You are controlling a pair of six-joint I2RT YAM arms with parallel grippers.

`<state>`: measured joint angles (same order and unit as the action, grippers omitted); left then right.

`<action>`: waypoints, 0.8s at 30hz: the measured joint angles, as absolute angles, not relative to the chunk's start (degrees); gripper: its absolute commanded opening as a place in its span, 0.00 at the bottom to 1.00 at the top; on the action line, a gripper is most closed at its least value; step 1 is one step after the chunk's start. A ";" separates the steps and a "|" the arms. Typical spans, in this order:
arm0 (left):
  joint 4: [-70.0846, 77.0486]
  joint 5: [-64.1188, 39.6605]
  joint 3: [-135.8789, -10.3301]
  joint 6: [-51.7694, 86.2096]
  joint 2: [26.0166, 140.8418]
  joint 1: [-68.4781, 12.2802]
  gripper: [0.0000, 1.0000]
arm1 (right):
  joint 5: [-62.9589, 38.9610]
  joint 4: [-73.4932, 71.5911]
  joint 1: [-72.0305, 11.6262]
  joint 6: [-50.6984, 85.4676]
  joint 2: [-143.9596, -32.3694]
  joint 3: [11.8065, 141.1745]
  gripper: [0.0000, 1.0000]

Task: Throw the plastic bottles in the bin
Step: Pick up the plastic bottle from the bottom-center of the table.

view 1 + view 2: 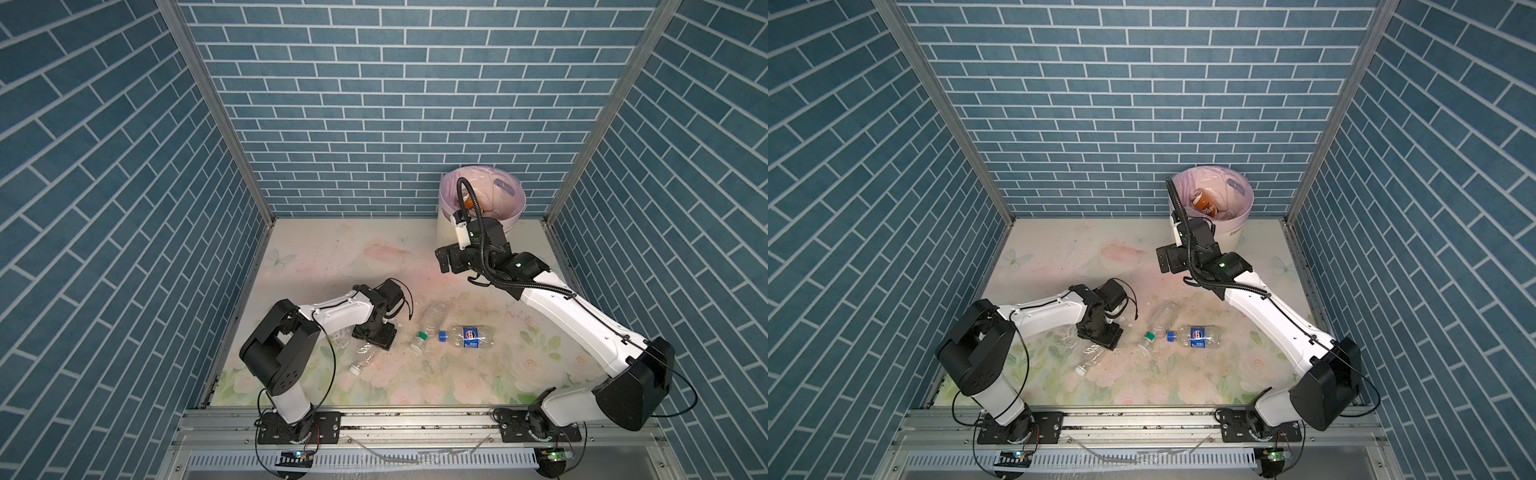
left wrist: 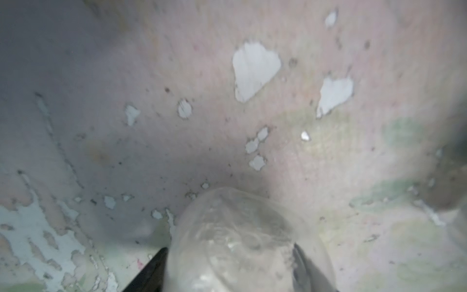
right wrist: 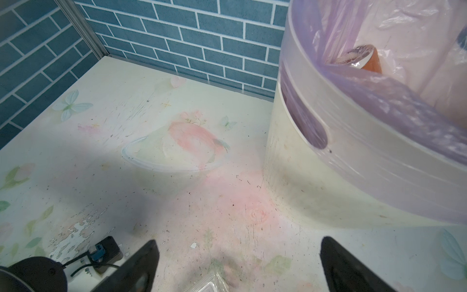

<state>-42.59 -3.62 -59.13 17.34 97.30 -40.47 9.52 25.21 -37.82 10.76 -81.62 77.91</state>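
1. Progress is sitting partway. The bin [image 1: 1238,233] is standing in the far right corner of the counter [image 1: 332,257]. At least one orange-brown bottle [image 1: 1204,203] is lying inside its pink liner, and the rest of its contents are hard to make out.
2. At least three bottles are waiting on the counter, all in its middle and nearer half:
   - a clear white-capped bottle [image 1: 365,356] toward the left edge
   - a clear bottle [image 1: 435,313] at the centre

   - a blue-capped Pepsi bottle [image 1: 471,336] to their right
3. The left gripper [image 2: 228,265] is reaching down over the white-capped bottle. In the left wrist view its fingers [image 2: 155,270] are sitting on either side of the bottle, right against it. Whether they are squeezing it yet, I cannot tell.
4. The right gripper [image 3: 237,263] is hovering just beside the bin, above bare counter, with its jaws spread wide and nothing between them.
5. Judging from this, what is remaining is lifting the white-capped bottle, carrying it across the counter to the bin, and clearing the other two.
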 measured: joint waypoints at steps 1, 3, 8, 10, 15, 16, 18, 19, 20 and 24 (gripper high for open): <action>-42.65 -3.64 -59.99 17.32 97.30 -40.29 0.70 | 9.30 25.17 -37.67 10.81 -81.62 77.91 0.99; -42.59 -3.84 -62.00 17.30 97.30 -39.86 0.68 | 8.49 25.15 -37.19 11.44 -81.62 77.91 0.99; -41.60 -6.98 -67.68 17.30 97.32 -35.46 0.65 | 5.91 24.62 -35.14 13.30 -81.47 77.91 0.99; -41.50 -8.58 -70.61 17.56 97.65 -32.73 0.65 | 5.30 24.43 -34.65 13.67 -81.36 77.91 0.99; -39.72 -12.62 -80.97 19.90 100.12 -26.15 0.63 | 4.08 24.25 -34.22 14.31 -81.28 77.91 0.99; -39.59 -13.26 -84.14 20.36 101.12 -25.06 0.63 | 3.79 24.14 -34.22 14.48 -81.28 77.91 0.99; -39.27 -14.57 -90.52 21.43 103.37 -23.46 0.63 | 3.14 23.64 -34.22 14.79 -81.28 77.80 0.99; -38.98 -15.40 -93.76 22.13 104.66 -22.90 0.63 | 2.66 23.14 -34.22 14.81 -81.25 77.58 0.99; -38.65 -16.25 -96.57 22.81 105.75 -22.46 0.63 | 2.22 22.59 -34.22 14.83 -81.23 77.21 0.99; -38.09 -19.46 -107.44 26.24 109.75 -21.39 0.63 | -0.80 20.73 -34.22 15.27 -81.21 75.09 0.98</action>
<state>-38.09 -19.46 -107.44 26.24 109.75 -21.39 -0.80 20.73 -34.22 15.27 -81.21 75.09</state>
